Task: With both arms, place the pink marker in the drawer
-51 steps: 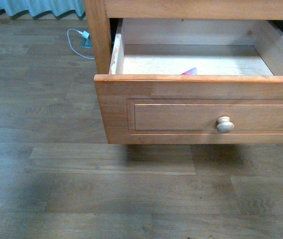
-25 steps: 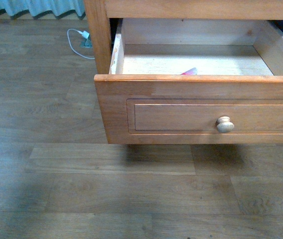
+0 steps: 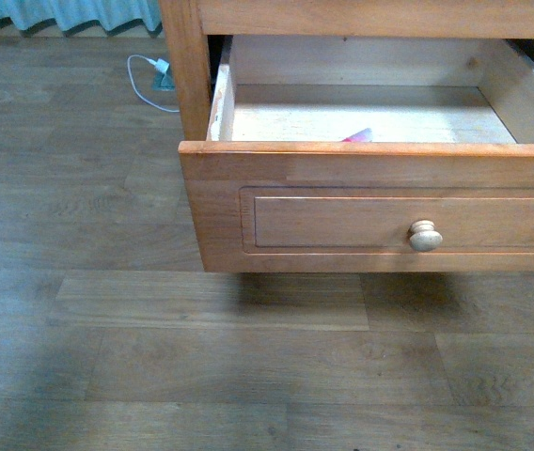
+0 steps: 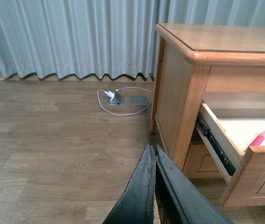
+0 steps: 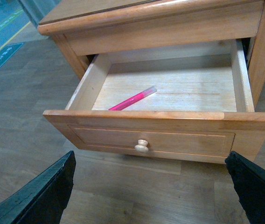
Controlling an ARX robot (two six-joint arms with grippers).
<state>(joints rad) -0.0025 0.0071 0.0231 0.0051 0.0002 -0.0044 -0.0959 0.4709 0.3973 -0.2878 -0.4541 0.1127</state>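
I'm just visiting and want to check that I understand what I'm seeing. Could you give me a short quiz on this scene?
1. True or false: the pink marker lies inside the open drawer.
2. The left gripper is: A) wide open, B) shut and empty, C) shut on the marker.
3. Fill in: the drawer's front carries one round pale ____.
Key: 1 true; 2 B; 3 knob.
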